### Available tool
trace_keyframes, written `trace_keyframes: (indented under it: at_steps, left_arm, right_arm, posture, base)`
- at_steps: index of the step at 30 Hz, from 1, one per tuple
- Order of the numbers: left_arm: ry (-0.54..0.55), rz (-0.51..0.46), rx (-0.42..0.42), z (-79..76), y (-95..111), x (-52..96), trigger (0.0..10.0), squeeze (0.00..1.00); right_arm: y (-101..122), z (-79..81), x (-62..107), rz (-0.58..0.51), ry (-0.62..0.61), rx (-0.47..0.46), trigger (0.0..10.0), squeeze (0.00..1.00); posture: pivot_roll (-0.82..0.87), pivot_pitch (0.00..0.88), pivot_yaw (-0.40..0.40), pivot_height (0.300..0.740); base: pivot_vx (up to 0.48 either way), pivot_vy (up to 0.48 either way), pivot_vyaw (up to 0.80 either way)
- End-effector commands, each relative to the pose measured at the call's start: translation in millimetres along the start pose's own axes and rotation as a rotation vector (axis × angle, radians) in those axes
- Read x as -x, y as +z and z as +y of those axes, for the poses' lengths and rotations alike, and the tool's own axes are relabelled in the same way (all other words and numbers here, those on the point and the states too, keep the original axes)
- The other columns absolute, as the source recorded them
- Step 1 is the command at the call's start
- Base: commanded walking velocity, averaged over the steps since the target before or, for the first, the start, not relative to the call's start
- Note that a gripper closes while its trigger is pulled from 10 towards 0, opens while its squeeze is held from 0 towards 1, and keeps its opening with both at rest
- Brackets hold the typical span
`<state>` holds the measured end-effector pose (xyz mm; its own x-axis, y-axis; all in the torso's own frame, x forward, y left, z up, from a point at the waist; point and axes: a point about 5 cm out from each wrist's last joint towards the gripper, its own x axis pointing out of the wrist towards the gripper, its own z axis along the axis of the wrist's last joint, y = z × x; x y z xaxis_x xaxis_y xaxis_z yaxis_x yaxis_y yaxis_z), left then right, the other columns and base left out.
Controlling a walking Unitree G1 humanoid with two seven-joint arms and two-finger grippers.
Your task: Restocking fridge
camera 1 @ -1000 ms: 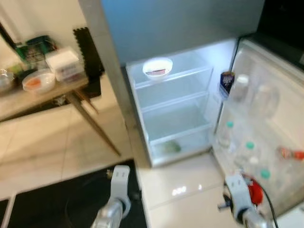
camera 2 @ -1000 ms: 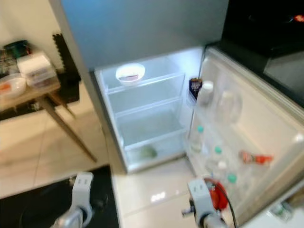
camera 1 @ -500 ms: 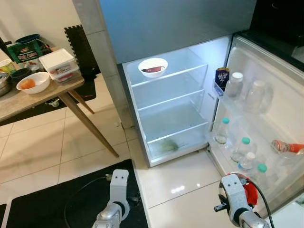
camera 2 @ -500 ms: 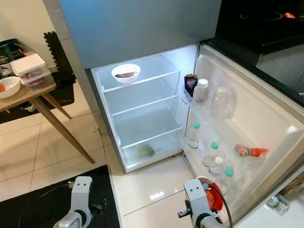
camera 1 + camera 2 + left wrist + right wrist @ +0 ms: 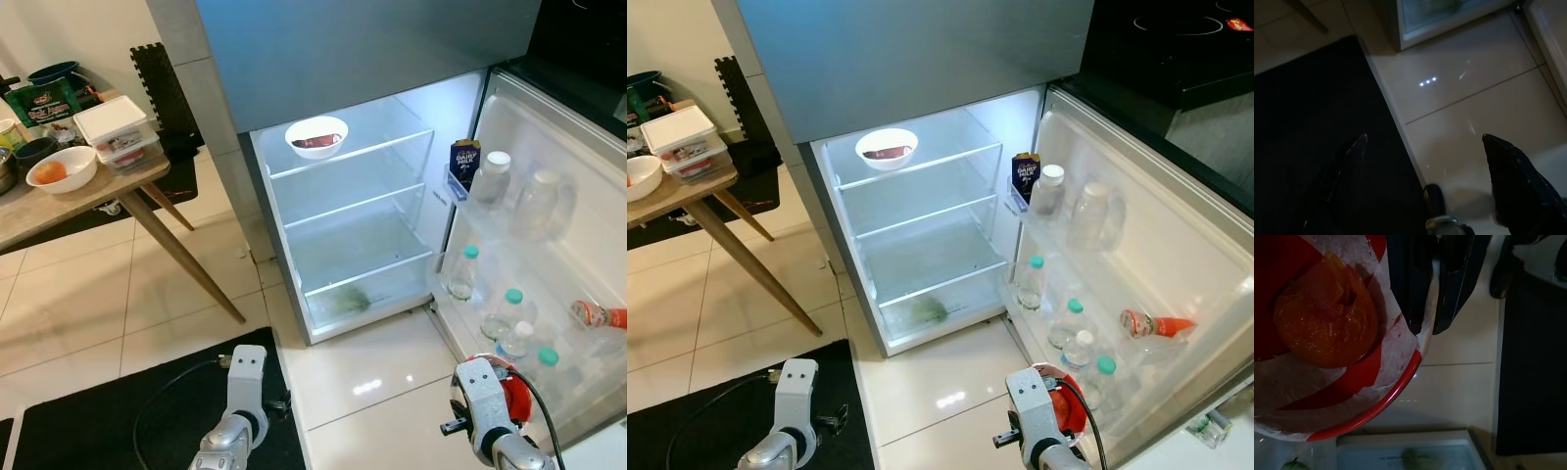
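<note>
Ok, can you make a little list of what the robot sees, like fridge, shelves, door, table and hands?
fridge: open grey fridge, lit inside
top shelf: white bowl with something dark red
bottom: green vegetable
door: navy chocolate pack, clear plastic bottles
table: wooden table, white bowl with orange food, lidded white box
right gripper: shut on red-rimmed bowl holding orange food
left gripper: open, above floor

Both silver arms hang low in front of the body, wrists pointing down toward the floor. The left gripper (image 5: 1422, 142) is idle, its two long black fingers (image 5: 1508, 171) spread wide apart with nothing between them. The right gripper (image 5: 1432, 293) has its fingers (image 5: 1408, 279) drawn close together, pinching the rim of a red bowl (image 5: 1371, 406) it carries beside the right wrist (image 5: 482, 411). The left wrist (image 5: 243, 392) sits low on the left.
</note>
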<state>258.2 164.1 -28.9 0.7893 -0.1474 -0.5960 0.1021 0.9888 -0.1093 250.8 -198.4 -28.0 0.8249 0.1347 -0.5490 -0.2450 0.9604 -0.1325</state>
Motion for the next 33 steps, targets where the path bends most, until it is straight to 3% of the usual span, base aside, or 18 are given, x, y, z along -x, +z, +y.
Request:
trace_keyframes:
  at_steps: [1, 27, 33]
  left_arm:
    - [0.018, 0.006, -0.006, 7.3, -3.3, 2.5, 10.0, 0.0]
    - [0.018, -0.011, -0.002, 8.1, 0.2, 2.0, 10.0, 0.0]
    - [0.02, -0.016, 0.0, 7.8, 1.3, 1.9, 10.0, 0.0]
  right_arm:
    - [2.2, 1.5, -0.7, -0.013, 0.0, -0.004, 10.0, 0.0]
    - [4.8, 2.0, -1.9, -0.019, 0.003, -0.001, 10.0, 0.0]
    - [8.4, 6.1, -1.9, -0.042, 0.055, 0.087, 10.0, 0.0]
  posture:
    - [-0.08, 0.107, 0.1, 0.74]
    - [-0.07, 0.103, 0.098, 0.74]
    - [-0.07, 0.101, 0.095, 0.74]
  base:
    - [0.315, 0.0, 0.0]
    - [0.371, 0.0, 0.0]
    - [0.36, 0.0, 0.4]
